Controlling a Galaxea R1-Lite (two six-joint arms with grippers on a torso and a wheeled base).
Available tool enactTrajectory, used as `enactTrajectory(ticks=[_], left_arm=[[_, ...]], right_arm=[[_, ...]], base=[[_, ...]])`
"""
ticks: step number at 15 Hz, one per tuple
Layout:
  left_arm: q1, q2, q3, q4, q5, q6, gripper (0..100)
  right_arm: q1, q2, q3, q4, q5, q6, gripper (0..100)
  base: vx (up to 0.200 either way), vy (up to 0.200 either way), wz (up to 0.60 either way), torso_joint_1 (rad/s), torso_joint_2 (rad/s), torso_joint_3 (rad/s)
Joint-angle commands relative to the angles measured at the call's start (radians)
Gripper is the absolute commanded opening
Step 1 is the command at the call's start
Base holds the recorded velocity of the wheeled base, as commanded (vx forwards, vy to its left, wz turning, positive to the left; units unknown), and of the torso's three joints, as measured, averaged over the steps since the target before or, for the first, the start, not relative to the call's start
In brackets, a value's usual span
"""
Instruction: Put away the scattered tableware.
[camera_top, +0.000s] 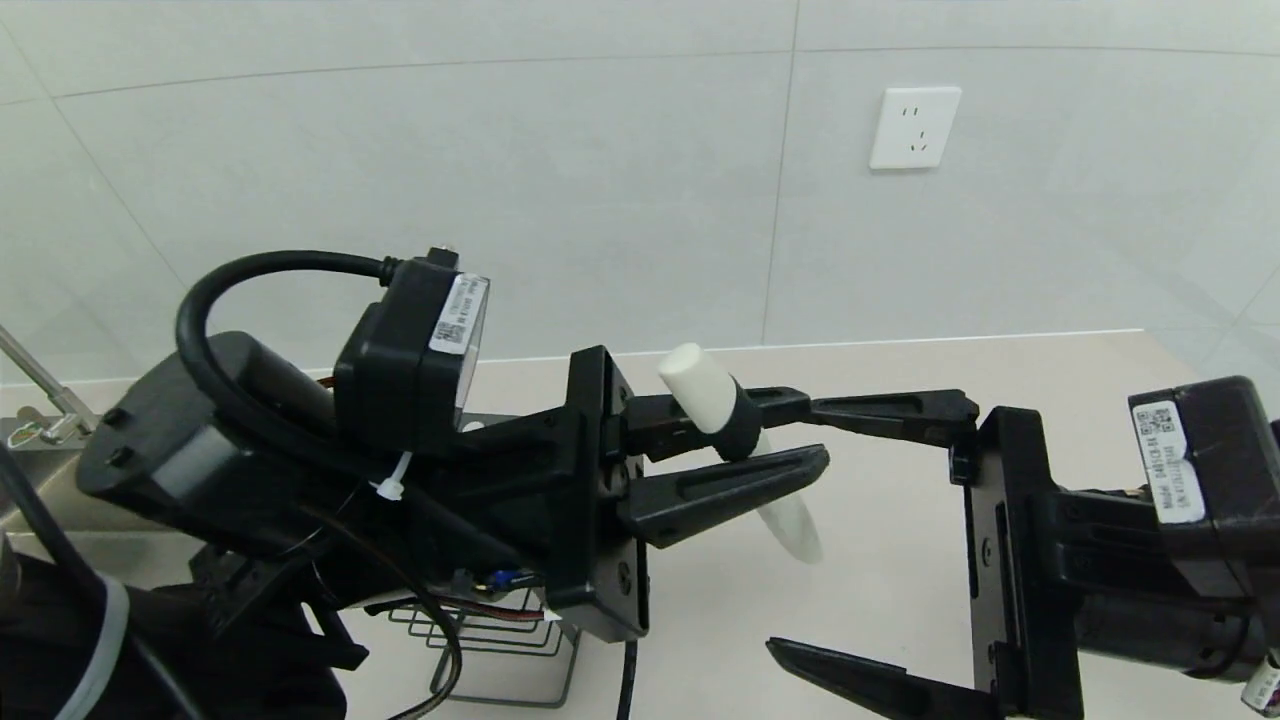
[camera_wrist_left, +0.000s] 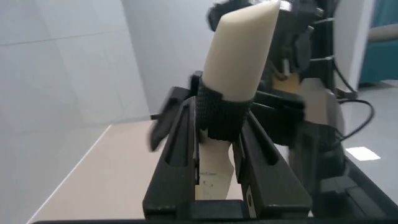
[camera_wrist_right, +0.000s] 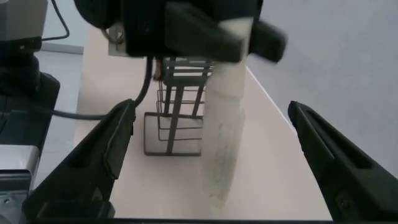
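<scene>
1. The white utensil (camera_top: 700, 392) had a smooth, cream, rounded handle with a slanted butt. A black textured collar sat below the handle, and under that a flat, pale, blade-like part with a rounded tip and a faintly speckled face.
2. The left gripper (camera_top: 800, 432) was clamped on the utensil at the black collar, its two long, ribbed, matte black plastic fingers pressing from either side.
3. The utensil hung in the air above the middle of the counter (camera_top: 890, 600), not touching it. Its long axis was steeply tilted, with the handle butt up towards the wall (camera_top: 600, 180) and the blade tip down towards the counter.
4. The right gripper (camera_top: 795, 525) stood with its tapered black fingers wide apart, one on each side of the blade's lower end, with a gap on both sides.
5. A dark wire rack (camera_top: 500, 640) of thin, mostly level rods stood on the smooth beige counter below the left arm.
6. The wall was of large, pale, glossy tiles and carried a white square socket (camera_top: 915, 127) towards its right.
7. A white sticker (camera_top: 458, 312) with a code square was on the left wrist housing and a similar label (camera_top: 1165, 462) on the right; the print was too small to read
</scene>
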Motion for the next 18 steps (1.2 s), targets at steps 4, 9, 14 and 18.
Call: enactTrajectory(ticks=[4,9,14,18], left_arm=[[0.134,-0.222,0.101,0.085,0.012,-0.038,0],[0.228,-0.486,0.092,0.402,0.059,-0.032,0],[0.341,-0.589,-0.032,0.683,0.082,0.091,0],[0.354,-0.655,-0.123,0.895,0.082,0.181,0]], right_arm=[[-0.032,-0.090,0.121,0.001,-0.037,0.029,100],[-0.220,-0.546,0.399,0.045,-0.224,0.302,100],[-0.698,-0.807,0.499,0.166,-0.225,0.333,0],[-0.892,-1.152,0.577,0.286,-0.132,0.325,0]], base=[[0.000,0.000,0.00,0.000,0.00,0.000],[0.000,0.000,0.00,0.000,0.00,0.000],[0.000,0.000,0.00,0.000,0.00,0.000],[0.000,0.000,0.00,0.000,0.00,0.000]])
